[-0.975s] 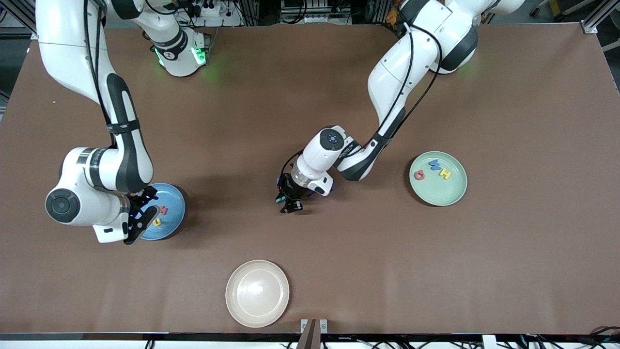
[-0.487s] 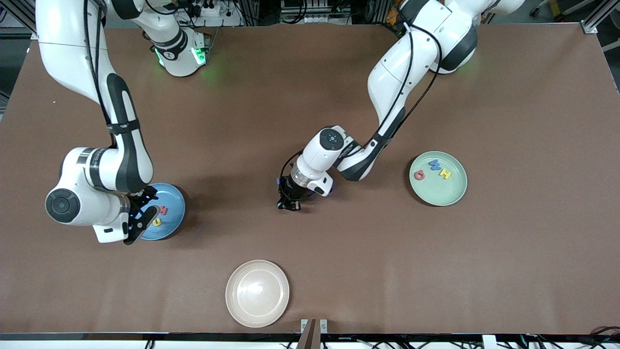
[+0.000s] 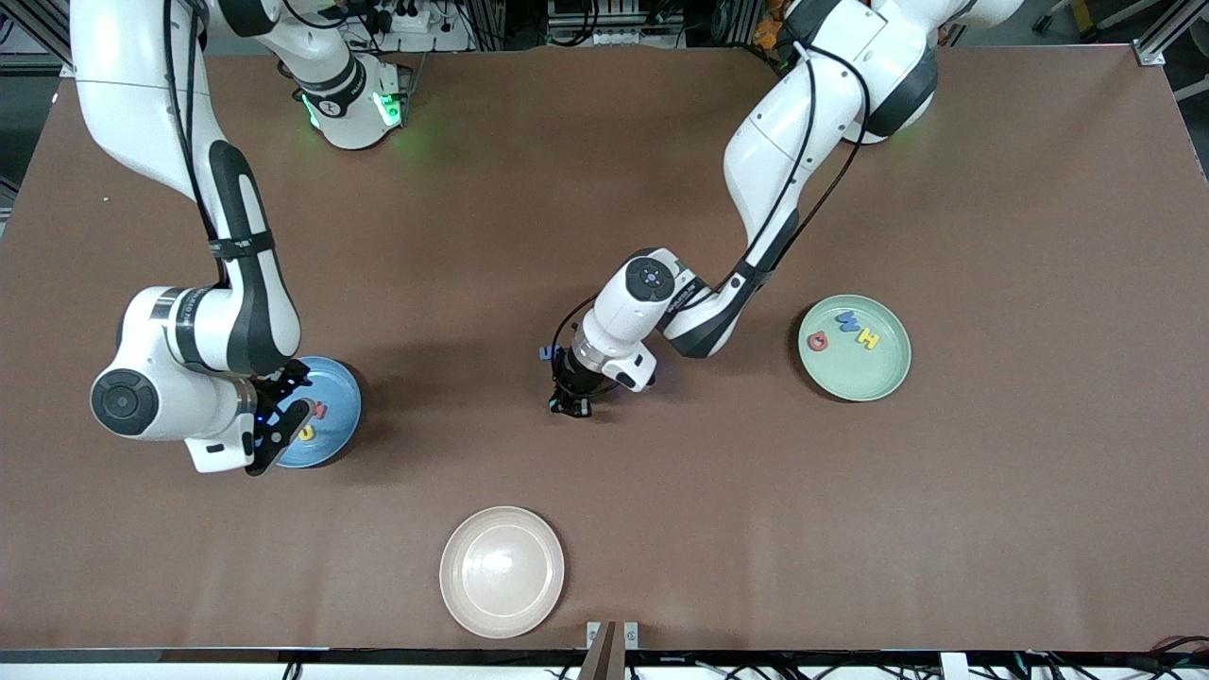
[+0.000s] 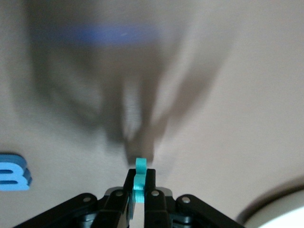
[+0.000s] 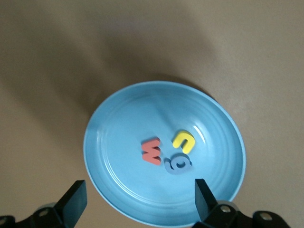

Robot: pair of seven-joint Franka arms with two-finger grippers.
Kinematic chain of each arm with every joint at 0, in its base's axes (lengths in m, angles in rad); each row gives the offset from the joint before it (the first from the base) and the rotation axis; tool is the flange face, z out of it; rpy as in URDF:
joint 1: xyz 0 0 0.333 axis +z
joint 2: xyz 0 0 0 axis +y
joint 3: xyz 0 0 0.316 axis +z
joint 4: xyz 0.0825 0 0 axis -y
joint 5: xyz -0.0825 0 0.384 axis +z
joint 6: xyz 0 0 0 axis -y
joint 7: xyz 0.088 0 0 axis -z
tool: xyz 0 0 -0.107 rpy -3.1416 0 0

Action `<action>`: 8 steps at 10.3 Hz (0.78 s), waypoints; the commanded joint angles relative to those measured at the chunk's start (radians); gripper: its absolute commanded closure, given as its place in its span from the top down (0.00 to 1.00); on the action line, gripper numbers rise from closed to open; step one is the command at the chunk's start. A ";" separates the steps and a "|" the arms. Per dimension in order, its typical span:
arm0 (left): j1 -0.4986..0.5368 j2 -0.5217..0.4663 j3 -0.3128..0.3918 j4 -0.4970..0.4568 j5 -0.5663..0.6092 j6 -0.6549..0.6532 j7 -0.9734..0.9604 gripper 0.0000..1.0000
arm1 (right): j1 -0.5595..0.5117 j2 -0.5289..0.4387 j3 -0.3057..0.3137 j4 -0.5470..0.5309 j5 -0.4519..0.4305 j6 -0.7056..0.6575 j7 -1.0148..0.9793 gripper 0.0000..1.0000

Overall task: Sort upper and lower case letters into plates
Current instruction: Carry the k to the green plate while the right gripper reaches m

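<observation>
Bench (image 3: 992, 529): brown surface carrying three round plates.

Plates, counted:
- One sky blue plate (image 3: 340, 397) toward the right arm's end. The right wrist view shows three letters in it: a red letter (image 5: 152, 151), a yellow letter (image 5: 183, 141) and a blue-grey letter (image 5: 178, 165), lying close together near the middle.
- One mint green plate (image 3: 855, 373) toward the left arm's end, holding three letters: a red one (image 3: 817, 342), a blue one (image 3: 848, 322) and a yellow one (image 3: 867, 338).
- One cream plate (image 3: 502, 570), nearest the front camera, with nothing visible in it.

Further letters: one teal letter (image 4: 138, 183) clamped in the left tool, and one blue letter (image 4: 13, 172) lying flat on the bench beside that tool, shown in the left wrist view. Letters counted in all: eight.

Left tool (image 3: 572, 406): over bare bench between the blue and green plates, low to the surface, fingers (image 4: 122, 197) pinched hard together on the teal letter, which stands upright between them.

Right tool (image 3: 281, 430): over the sky blue plate, fingers (image 5: 73, 203) spread wide apart, gripping nothing. The three letters lie below, between its fingers.
</observation>
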 commanded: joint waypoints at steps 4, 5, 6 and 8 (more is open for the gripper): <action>0.297 -0.159 -0.223 -0.152 -0.012 -0.316 0.312 0.00 | 0.128 -0.023 0.005 -0.009 0.099 -0.007 0.102 1.00; 0.398 -0.231 -0.277 -0.278 -0.012 -0.321 0.405 0.00 | 0.168 -0.023 0.005 -0.009 0.099 -0.004 0.169 1.00; 0.528 -0.298 -0.355 -0.413 -0.012 -0.322 0.511 0.00 | 0.205 -0.023 0.005 -0.009 0.099 0.002 0.229 1.00; 0.831 -0.406 -0.525 -0.640 -0.012 -0.335 0.782 0.00 | 0.297 -0.024 0.005 -0.012 0.122 0.022 0.374 1.00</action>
